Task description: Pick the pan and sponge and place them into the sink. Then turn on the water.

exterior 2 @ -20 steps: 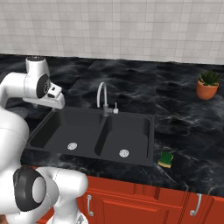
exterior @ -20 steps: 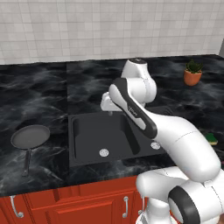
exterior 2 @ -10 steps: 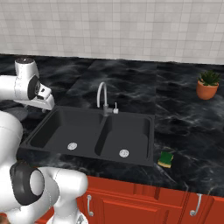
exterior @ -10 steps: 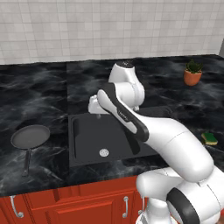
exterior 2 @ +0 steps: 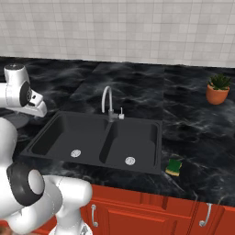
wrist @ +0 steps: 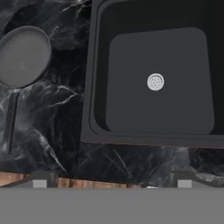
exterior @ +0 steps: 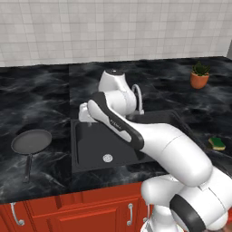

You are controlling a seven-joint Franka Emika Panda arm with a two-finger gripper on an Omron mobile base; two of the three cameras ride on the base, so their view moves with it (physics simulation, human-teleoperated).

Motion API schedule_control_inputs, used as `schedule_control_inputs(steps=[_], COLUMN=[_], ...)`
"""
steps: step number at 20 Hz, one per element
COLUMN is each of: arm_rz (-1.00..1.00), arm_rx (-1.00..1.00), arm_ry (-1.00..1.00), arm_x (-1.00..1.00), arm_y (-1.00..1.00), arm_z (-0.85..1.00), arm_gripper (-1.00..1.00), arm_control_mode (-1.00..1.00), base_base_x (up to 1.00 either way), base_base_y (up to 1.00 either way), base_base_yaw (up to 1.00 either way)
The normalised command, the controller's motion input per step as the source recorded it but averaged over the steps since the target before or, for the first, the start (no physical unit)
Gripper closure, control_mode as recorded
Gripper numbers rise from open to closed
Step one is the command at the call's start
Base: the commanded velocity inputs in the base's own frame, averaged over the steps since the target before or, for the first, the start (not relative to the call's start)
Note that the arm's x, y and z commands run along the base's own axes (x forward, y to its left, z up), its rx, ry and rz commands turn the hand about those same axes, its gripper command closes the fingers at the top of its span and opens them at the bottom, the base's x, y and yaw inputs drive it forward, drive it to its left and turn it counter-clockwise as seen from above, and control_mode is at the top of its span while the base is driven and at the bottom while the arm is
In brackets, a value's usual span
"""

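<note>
The gripper stood wide open and empty at the bottom of the hand view, above the black sink. The pan lay at the left of the left base view, apart from the sink. The sponge sat lower right, just beside the sink's corner.

arm hides sink's right basin
</note>
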Motion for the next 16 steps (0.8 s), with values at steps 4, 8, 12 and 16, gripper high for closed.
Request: schedule_control_inputs(steps=[4,8,12,16], arm_rz=[0.0,0.0,0.0,0.0], arm_rx=[0.0,0.0,0.0,0.0], arm_ry=[0.0,0.0,0.0,0.0], arm_x=[0.0,0.0,0.0,0.0], arm_y=[0.43,0.44,0.45,0.45], arm_z=[-0.15,-0.19,-0.19,-0.18], arm_gripper=[-1.0,-1.0,-1.0,-1.0], arm_control_mode=[-1.0,-1.0,-1.0,-1.0], base_base_x=[0.0,0.0,0.0,0.0], base_base_y=[0.0,0.0,0.0,0.0], base_base_yaw=[0.0,0.0,0.0,0.0])
